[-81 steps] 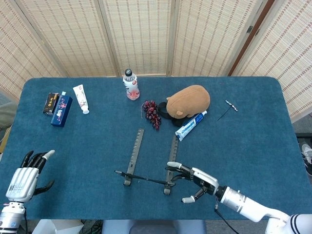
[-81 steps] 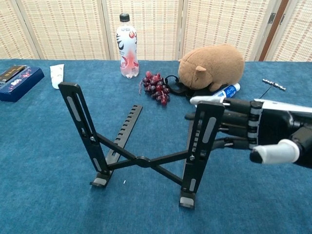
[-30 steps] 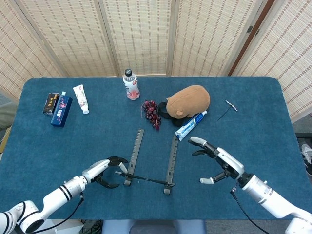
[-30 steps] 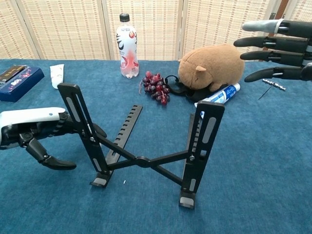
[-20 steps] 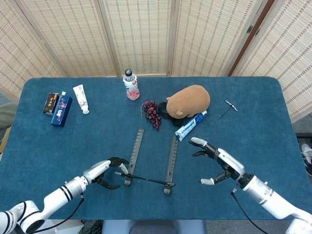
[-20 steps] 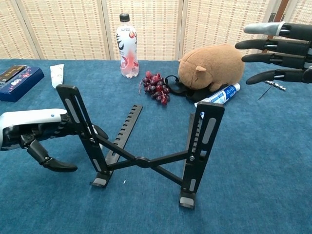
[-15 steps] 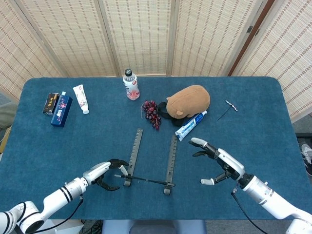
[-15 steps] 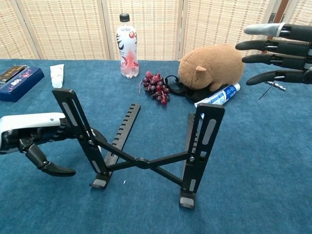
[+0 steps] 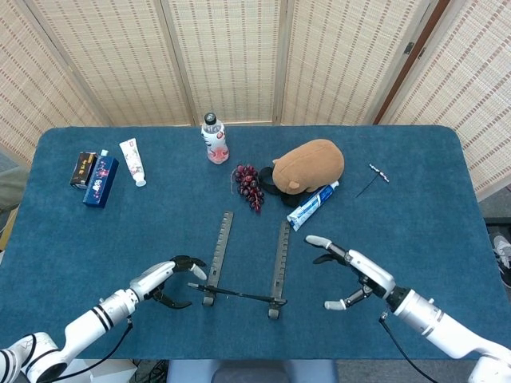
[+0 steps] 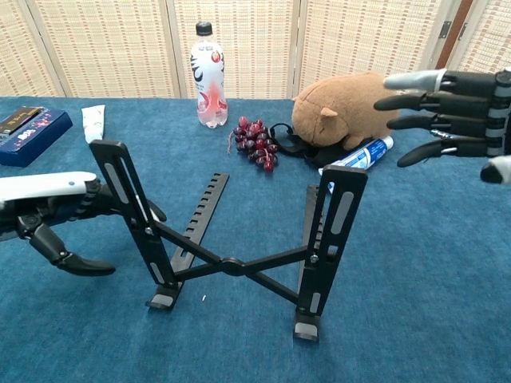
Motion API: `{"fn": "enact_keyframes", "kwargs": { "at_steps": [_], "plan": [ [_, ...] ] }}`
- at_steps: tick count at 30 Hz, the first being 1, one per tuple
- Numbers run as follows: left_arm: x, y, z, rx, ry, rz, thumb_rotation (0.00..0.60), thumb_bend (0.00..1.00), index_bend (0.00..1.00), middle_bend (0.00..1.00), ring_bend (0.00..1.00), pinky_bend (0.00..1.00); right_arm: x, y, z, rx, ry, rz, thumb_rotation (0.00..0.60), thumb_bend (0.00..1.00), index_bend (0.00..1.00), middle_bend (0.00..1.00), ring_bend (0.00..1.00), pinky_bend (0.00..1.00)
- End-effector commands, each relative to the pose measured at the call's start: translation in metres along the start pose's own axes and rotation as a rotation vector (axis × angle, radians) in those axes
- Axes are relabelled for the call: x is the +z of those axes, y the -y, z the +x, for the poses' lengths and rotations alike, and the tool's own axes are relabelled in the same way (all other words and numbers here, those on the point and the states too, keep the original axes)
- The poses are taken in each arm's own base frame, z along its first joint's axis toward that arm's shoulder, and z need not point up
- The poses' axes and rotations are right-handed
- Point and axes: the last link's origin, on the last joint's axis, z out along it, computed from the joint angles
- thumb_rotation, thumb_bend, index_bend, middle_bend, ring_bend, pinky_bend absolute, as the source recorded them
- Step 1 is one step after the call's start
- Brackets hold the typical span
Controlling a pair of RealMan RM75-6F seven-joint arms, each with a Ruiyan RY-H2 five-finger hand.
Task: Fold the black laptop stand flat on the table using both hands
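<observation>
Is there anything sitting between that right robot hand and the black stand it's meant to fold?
No. In the head view only bare blue table lies between the right hand and the laptop stand.

Bare cloth flanks laptop stand (image 10: pixel 239 239) both sides. Behind it, grapes (image 10: pixel 257 141), plush toy (image 10: pixel 347 108), toothpaste tube (image 10: pixel 357 157) crowd far approach; tube seemingly just clear of right upright.
</observation>
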Motion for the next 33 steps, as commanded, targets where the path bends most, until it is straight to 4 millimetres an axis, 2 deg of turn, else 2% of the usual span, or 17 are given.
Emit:
{"fn": "enact_keyframes", "kwargs": {
  "at_steps": [1, 12, 21, 28, 33],
  "plan": [
    [-0.007, -0.002, 0.011, 0.042, -0.071, -0.02, 0.6, 0.22, 0.23, 0.17, 0.15, 0.0, 0.004, -0.001, -0.004, -0.088, 0.072, -0.066, 0.6, 0.03, 0.0, 0.03, 0.0, 0.2],
    [-0.038, -0.011, 0.048, 0.121, -0.303, -0.043, 0.6, 0.22, 0.2, 0.17, 0.15, 0.0, 0.038, 0.003, -0.022, -0.206, 0.194, -0.104, 0.6, 0.03, 0.0, 0.0, 0.0, 0.16],
    [-0.057, -0.012, 0.059, 0.135, -0.385, -0.057, 0.6, 0.22, 0.2, 0.17, 0.15, 0.0, 0.076, 0.0, -0.036, -0.214, 0.179, -0.104, 0.6, 0.03, 0.0, 0.0, 0.0, 0.16],
    [-0.065, -0.009, 0.064, 0.196, -0.411, -0.039, 0.6, 0.22, 0.2, 0.17, 0.15, 0.0, 0.11, -0.006, -0.026, -0.238, 0.046, -0.111, 0.6, 0.03, 0.0, 0.0, 0.0, 0.15],
    [-0.068, -0.005, 0.069, 0.256, -0.411, -0.005, 0.6, 0.22, 0.2, 0.17, 0.15, 0.0, 0.12, -0.005, -0.015, -0.259, -0.063, -0.11, 0.6, 0.03, 0.0, 0.0, 0.0, 0.12]
  ]
}}
